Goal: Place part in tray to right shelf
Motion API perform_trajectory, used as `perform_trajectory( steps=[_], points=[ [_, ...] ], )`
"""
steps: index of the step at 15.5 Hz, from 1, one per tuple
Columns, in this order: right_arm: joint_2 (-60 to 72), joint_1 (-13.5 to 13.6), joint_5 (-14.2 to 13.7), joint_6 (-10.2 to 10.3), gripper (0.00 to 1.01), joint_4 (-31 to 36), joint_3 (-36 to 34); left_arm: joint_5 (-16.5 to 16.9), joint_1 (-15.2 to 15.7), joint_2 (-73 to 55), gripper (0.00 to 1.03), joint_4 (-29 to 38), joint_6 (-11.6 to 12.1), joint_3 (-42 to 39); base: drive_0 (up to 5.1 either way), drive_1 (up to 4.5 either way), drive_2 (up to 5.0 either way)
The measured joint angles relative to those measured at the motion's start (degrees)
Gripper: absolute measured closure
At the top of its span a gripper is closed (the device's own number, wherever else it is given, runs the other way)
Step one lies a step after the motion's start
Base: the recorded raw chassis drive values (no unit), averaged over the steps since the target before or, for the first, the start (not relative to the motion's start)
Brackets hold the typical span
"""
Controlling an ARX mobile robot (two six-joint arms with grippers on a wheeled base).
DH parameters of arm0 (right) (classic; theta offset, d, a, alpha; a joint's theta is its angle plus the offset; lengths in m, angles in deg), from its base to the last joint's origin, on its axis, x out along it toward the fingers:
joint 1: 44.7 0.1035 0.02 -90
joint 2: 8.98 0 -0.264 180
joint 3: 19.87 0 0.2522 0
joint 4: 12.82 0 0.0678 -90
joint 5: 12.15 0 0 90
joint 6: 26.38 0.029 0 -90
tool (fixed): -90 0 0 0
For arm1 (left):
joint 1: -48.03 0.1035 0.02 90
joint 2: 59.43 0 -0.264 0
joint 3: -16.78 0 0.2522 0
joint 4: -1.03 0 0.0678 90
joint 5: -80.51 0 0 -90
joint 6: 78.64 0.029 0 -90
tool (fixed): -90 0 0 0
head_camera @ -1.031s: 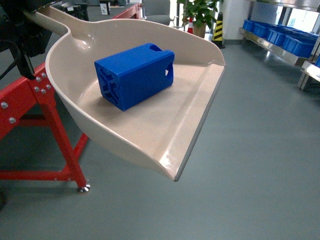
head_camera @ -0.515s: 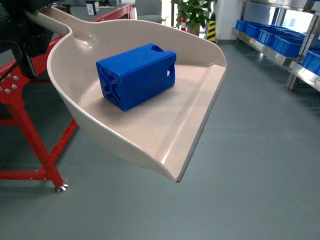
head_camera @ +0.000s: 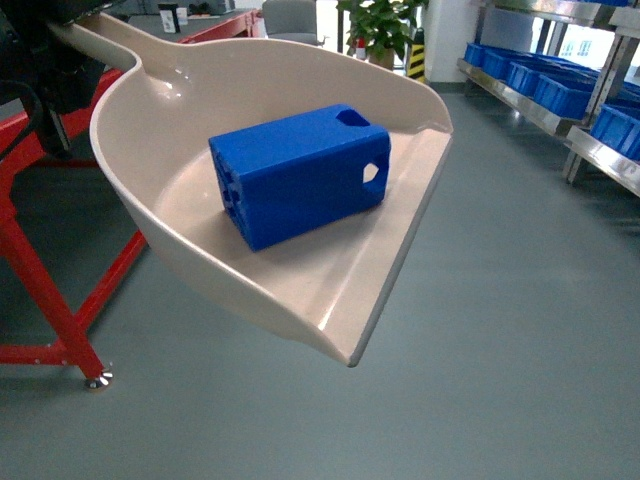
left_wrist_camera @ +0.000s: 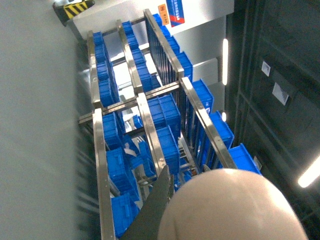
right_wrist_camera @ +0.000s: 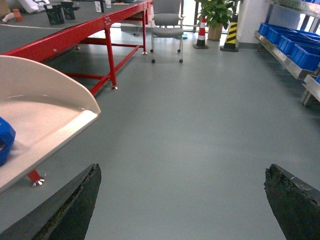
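Head cam: looks forward and slanting down, very close on the tray (head_camera: 330, 290) carrying the part (head_camera: 300, 175), floor beyond.

Right wrist cam: low, faces level across the floor, both fingers (right_wrist_camera: 70, 210) of the right tool (right_wrist_camera: 182, 205) at the bottom corners, wide apart. Shares with head the tray lip, red desk (right_wrist_camera: 75, 37), plant (right_wrist_camera: 216, 11) and right shelf (right_wrist_camera: 292, 50).

Left wrist cam: rolled sideways, faces the shelf from close up; a beige rounded thing fills the bottom, probably the tray handle, too close to tell.

a red-framed table (right_wrist_camera: 75, 37), grey chair (right_wrist_camera: 166, 25), potted plant (right_wrist_camera: 216, 14) and striped bollard (right_wrist_camera: 231, 35).
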Motion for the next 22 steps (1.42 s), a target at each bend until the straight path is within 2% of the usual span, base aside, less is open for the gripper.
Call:
perform_trajectory(
  steps=[22],
  points=[
    [0.1,0.0,0.0,0.0,0.03,0.0,0.0,-0.2,0.1,-0.2,0.91,-0.4,0.0,0.0,0.0,4.29,-4.4]
  ],
)
